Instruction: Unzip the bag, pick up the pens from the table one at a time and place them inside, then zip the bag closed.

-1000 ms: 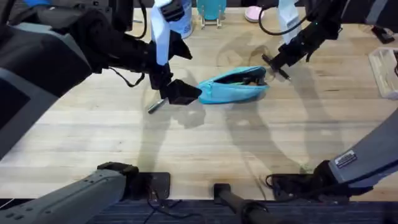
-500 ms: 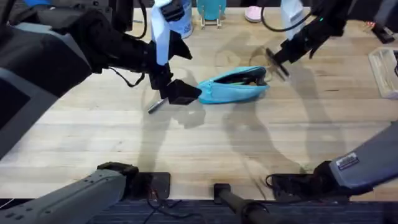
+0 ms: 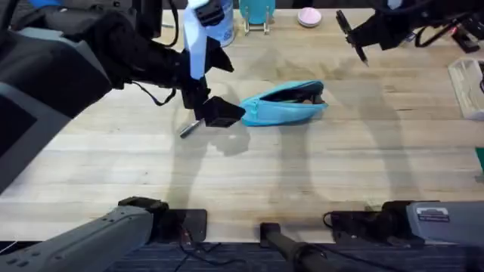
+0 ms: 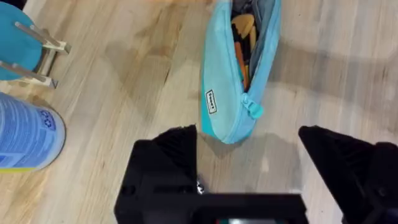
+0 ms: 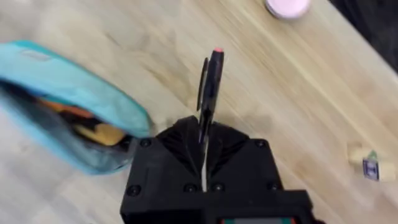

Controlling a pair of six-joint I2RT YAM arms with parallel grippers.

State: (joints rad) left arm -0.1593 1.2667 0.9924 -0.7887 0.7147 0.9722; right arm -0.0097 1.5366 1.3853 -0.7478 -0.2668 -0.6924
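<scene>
- The bag (image 3: 286, 103) lies on the table (image 3: 302, 181), a little behind the middle, with its long axis across the table from left to right. Its zipper is open along the top, and some things inside are visible.
- The right gripper (image 3: 355, 32) is closed on the black pen (image 5: 210, 93), which has a red tip. It hangs high over the back right of the table, well apart from the bag.
- From these jaws the open bag lies to the left and nearer to the robot, so I think the pen must travel that way and go down along the opening.
- The left gripper (image 4: 249, 165) is open, with its empty fingers high above the table, short of the bag's left end.
- The grey pen (image 3: 189, 128) lies on the table under the left gripper, so the left arm is nearer to it.
</scene>
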